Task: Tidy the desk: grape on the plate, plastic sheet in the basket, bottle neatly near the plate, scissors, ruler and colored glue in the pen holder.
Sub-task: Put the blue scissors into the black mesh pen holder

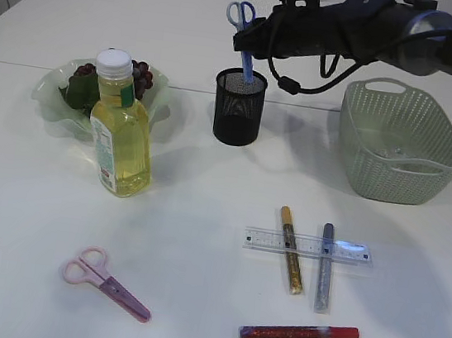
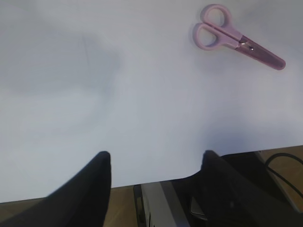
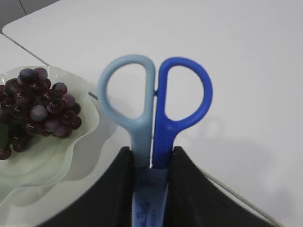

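My right gripper (image 1: pixel 255 41) (image 3: pixel 151 153) is shut on the blue scissors (image 1: pixel 242 13) (image 3: pixel 156 94), handles up, with their blade end reaching down into the black mesh pen holder (image 1: pixel 238 108). My left gripper (image 2: pixel 154 158) is open and empty over the table's front edge, and the pink scissors (image 2: pixel 236 40) (image 1: pixel 105 281) lie flat beyond it. The grapes (image 1: pixel 138 74) (image 3: pixel 45 101) lie on the pale green plate (image 1: pixel 52 100). The yellow bottle (image 1: pixel 122 134) stands upright in front of the plate. A clear ruler (image 1: pixel 307 246) lies under a gold glue pen (image 1: pixel 291 249) and a silver glue pen (image 1: pixel 325 267). A red glue pen (image 1: pixel 298 334) lies nearer the front. No plastic sheet shows.
A green woven basket (image 1: pixel 400 142) stands at the right, behind the ruler. The right arm reaches across above the basket and the pen holder. The table's front edge runs just under my left gripper.
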Controlling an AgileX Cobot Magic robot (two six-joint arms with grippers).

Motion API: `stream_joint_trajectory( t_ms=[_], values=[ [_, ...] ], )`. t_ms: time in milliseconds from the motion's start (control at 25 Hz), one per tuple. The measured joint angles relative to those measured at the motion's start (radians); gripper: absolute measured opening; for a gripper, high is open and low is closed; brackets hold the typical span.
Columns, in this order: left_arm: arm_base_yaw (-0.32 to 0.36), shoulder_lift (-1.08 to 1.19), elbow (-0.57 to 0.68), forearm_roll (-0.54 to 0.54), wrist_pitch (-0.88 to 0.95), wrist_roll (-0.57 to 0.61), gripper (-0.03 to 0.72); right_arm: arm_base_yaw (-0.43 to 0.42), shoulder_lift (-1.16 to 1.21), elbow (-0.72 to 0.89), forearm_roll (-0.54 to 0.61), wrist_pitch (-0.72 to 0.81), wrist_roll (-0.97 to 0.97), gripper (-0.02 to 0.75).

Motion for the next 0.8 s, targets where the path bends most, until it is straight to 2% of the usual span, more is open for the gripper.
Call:
stream_joint_trajectory(
  t_ms=[280, 560, 800],
  values=[
    [0.000, 0.000, 0.000, 0.000, 0.000, 0.000, 0.435, 0.000, 0.011, 0.000, 0.030, 0.015, -0.023, 0.213],
    [0.000, 0.000, 0.000, 0.000, 0.000, 0.000, 0.435, 0.000, 0.020, -0.002, 0.034, 0.035, -0.025, 0.360],
    [0.000, 0.000, 0.000, 0.000, 0.000, 0.000, 0.435, -0.002, 0.016, -0.002, 0.008, 0.112, 0.036, 0.384]
  ],
)
